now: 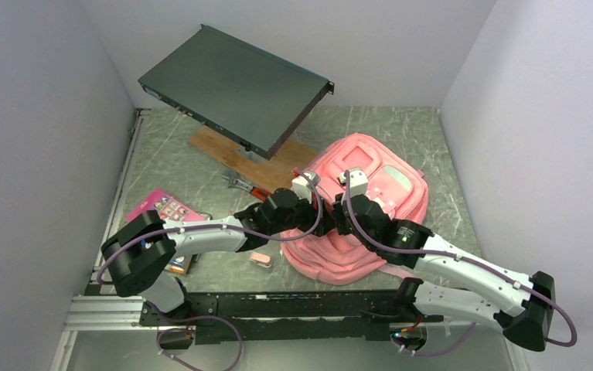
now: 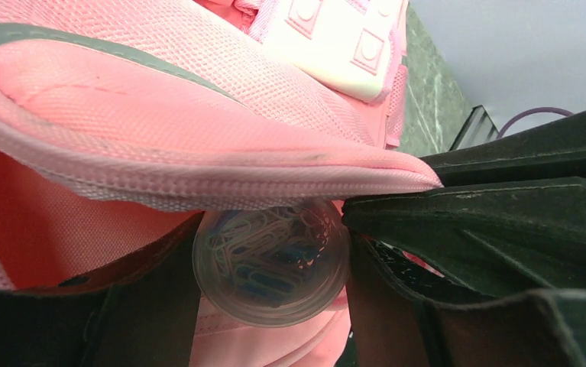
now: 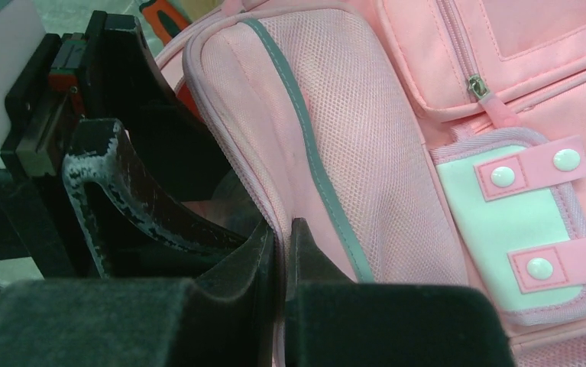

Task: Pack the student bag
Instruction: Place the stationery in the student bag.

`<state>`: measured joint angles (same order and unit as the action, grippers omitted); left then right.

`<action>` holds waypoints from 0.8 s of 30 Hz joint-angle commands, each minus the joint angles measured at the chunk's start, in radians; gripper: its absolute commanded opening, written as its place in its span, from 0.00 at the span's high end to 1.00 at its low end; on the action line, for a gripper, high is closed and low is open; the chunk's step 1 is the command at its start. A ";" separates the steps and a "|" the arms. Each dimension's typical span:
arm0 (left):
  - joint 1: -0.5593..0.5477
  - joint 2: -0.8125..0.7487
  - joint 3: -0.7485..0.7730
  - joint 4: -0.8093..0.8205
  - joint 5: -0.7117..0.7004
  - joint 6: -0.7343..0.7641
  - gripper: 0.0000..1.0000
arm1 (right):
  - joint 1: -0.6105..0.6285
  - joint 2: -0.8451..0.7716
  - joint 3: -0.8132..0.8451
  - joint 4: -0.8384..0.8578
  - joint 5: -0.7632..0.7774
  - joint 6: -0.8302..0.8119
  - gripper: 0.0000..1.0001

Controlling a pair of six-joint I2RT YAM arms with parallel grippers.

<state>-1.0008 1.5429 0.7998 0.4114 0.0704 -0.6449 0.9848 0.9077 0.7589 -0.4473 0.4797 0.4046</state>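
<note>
Currently the pink backpack (image 1: 378, 185) is lying right of centre on the table (image 1: 417, 131). The right gripper (image 3: 282, 248) is pinching its mesh pocket's rim, while the left gripper (image 2: 270, 279) is clasping a clear tub of paper clips (image 2: 267, 256) just beneath that rim.

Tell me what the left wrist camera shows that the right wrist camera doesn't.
Only the left wrist view: a clear round tub of paper clips, gripped by the left tool just under a fabric edge of the student bag. Only the right wrist view: a zip pull, a mint panel with snap tabs, and the right tool pinched shut on the bag's edge. Both: the pink mesh pocket with its grey stripe.
</note>
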 commanded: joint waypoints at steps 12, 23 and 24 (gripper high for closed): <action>-0.041 0.001 0.161 -0.233 -0.111 0.061 0.00 | -0.058 -0.053 0.076 0.066 -0.042 0.012 1.00; -0.038 -0.160 0.085 -0.287 -0.030 0.031 0.12 | -0.063 -0.068 0.073 0.059 -0.072 0.011 1.00; -0.038 -0.165 0.079 -0.281 -0.014 0.022 0.18 | -0.063 -0.070 0.071 0.062 -0.076 0.010 1.00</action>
<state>-1.0401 1.4239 0.9112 0.1024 -0.0082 -0.5968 0.9241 0.8768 0.7681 -0.4713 0.4240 0.3923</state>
